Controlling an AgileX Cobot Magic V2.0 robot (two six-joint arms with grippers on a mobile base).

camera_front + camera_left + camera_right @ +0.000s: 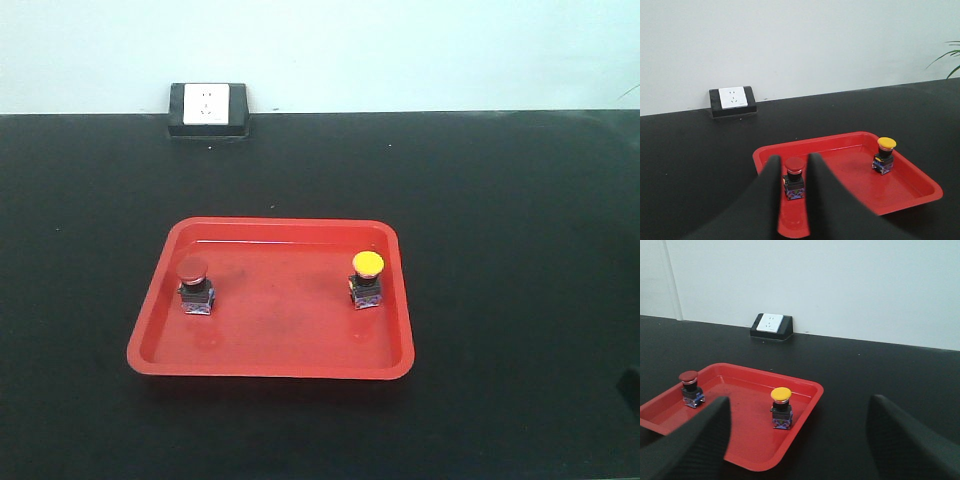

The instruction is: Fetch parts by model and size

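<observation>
A red tray [270, 340] lies on the black table. In it stand the red-capped push-button [194, 283] at the left and the yellow-capped push-button [367, 278] at the right, both upright on black and bluish bases. Only the tip of my right gripper shows in the exterior view, at the right edge. In the left wrist view my left gripper [794, 159] is slightly open and empty; its fingers frame the red-capped button [794, 177], which stands beyond them, and the yellow-capped one [885, 155] is to the right. My right gripper [799, 399] is wide open and empty, back from the yellow-capped button [781, 407].
A white wall socket on a black block [208, 108] sits at the table's far edge against the wall. A plant leaf [950, 55] shows at the far right of the left wrist view. Bare black table surrounds the tray.
</observation>
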